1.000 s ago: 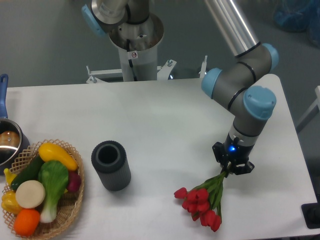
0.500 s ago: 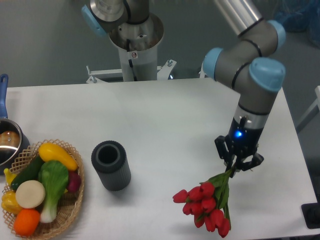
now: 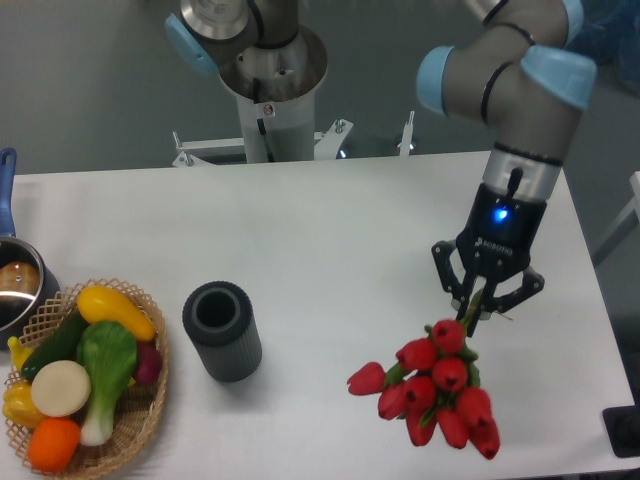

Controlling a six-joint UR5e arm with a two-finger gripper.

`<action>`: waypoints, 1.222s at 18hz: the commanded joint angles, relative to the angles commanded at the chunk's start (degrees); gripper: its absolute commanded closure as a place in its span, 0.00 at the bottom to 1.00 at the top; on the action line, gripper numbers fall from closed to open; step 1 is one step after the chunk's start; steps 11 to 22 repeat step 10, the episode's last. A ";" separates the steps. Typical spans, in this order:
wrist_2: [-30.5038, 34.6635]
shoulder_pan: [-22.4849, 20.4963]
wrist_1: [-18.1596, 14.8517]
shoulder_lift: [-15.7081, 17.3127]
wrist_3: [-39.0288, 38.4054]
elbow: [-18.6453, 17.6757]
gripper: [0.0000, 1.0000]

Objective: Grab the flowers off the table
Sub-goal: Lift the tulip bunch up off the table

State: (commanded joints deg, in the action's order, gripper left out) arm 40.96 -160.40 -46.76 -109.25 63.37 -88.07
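Fingers (image 3: 470, 300) pinching the flowers (image 3: 436, 388) by the stems; stems run up between the two fingers and the red buds hang just below them, fanned out toward the camera. One bud sticks out to the left of the bunch. Whether the buds touch the counter (image 3: 330, 240) or hang above it: can't tell from this view.

Left to right on the counter: pot (image 3: 15, 290) with a blue handle at the left edge. Wicker basket (image 3: 140, 415) of toy vegetables just beside it, front-left. Dark grey cylinder (image 3: 221, 330), upright, open top, near the basket and well apart from the flowers. The flowers sit front-right, under the arm (image 3: 520, 110), which comes down from the top right with a blue light lit on the wrist.
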 joint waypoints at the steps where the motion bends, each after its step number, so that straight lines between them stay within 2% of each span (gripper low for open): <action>1: -0.44 -0.26 0.00 0.18 -0.09 0.00 0.87; 10: -4.84 -0.44 0.00 1.49 -0.44 -0.26 0.87; 22: -4.84 -0.44 0.00 1.49 -0.44 -0.26 0.87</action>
